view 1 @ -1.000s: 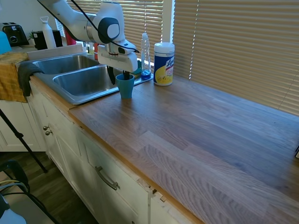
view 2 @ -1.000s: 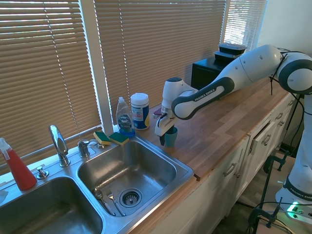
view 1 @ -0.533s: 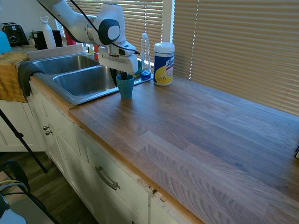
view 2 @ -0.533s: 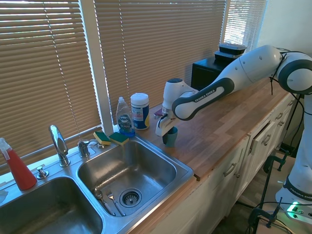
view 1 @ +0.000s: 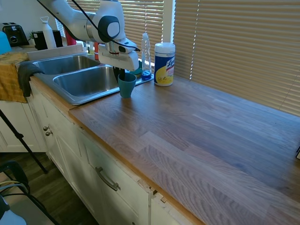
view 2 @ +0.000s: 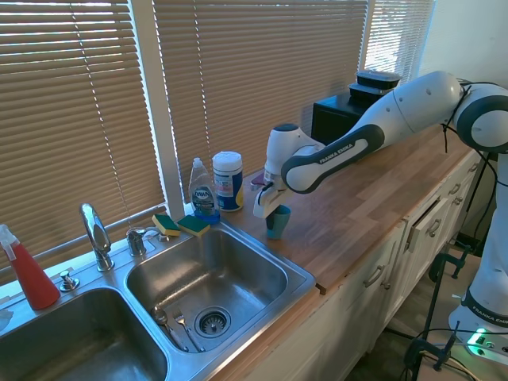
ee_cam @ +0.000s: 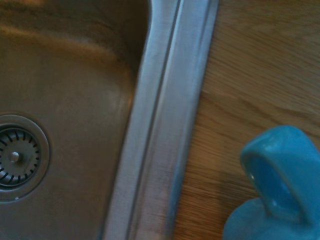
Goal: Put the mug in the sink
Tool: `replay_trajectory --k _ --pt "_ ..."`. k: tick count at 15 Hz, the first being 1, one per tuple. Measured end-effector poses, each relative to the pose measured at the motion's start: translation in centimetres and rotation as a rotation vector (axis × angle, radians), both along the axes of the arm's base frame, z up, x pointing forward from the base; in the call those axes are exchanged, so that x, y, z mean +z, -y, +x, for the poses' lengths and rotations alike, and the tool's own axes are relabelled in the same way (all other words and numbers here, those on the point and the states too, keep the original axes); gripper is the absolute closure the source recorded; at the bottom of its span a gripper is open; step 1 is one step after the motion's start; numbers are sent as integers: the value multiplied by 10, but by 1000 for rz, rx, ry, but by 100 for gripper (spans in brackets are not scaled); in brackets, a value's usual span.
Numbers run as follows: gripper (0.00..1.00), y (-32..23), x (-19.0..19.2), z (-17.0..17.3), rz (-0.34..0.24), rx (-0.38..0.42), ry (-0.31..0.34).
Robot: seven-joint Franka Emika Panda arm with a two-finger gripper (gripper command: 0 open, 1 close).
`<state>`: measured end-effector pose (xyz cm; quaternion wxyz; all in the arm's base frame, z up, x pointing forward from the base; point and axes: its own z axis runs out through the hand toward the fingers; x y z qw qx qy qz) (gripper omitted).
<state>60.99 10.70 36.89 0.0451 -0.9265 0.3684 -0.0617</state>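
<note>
While tool (view 1: 123, 74) grips, one mug (view 1: 126, 85) (tilted), two-basin sink (view 1: 70, 96)

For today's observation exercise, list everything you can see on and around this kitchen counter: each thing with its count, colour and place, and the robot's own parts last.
Mug: one, teal-blue, tilted, at the counter's edge beside the sink, held by the gripper.
Sink: one, shiny steel, two basins, set in the counter.
Faucet: one, chrome, behind the sink.
Wipes canister: one, white and yellow, by the blinds.
Soap bottle: one, clear with blue liquid, beside the canister.
Sponges: two, yellow-green, on the sink's back rim.
Spray bottle: one, red, far end of the sink.
Counter: one, brown wood.
Gripper: one, white with dark fingers, shut on the mug's rim.
</note>
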Motion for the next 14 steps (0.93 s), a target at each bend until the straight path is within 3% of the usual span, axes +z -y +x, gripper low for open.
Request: replay_trajectory --k 3,7,10,14 --pt "100 -26 18 2 -16 24 28" --pt "100 -103 47 16 -50 65 48" --pt "100 -164 12 36 -68 90 30" --pt "100 -191 -61 72 -74 82 -10"
